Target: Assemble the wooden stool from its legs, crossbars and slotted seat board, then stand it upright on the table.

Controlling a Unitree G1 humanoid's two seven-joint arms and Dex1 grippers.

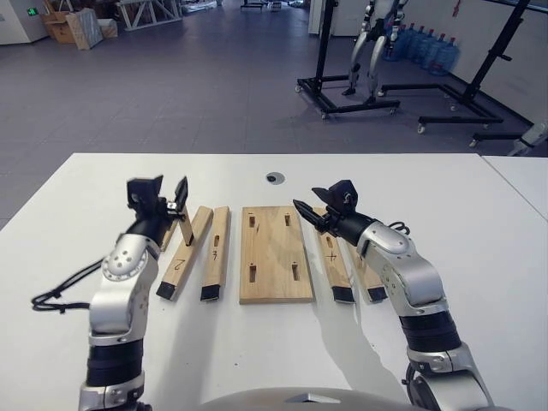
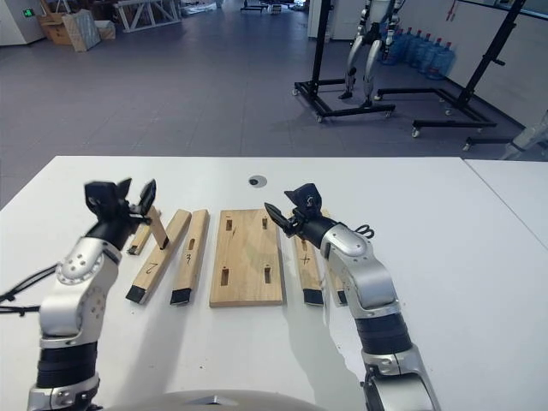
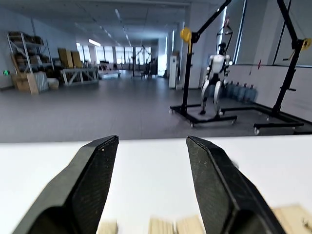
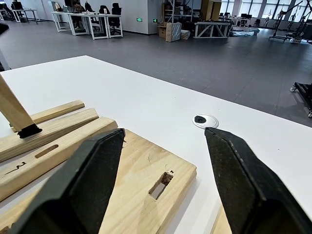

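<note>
The slotted seat board lies flat mid-table. Two legs lie to its left and two more to its right, partly under my right arm. A short crossbar stands tilted, its dark lower end resting on the leftmost leg and its top beside my left gripper. That gripper hovers open with nothing between its fingers. Another crossbar lies flat left of the legs. My right gripper is open well above the board's right side.
A round cable grommet sits in the white table behind the board. A black cable trails over the left side. Bare tabletop lies in front of the board and on the right.
</note>
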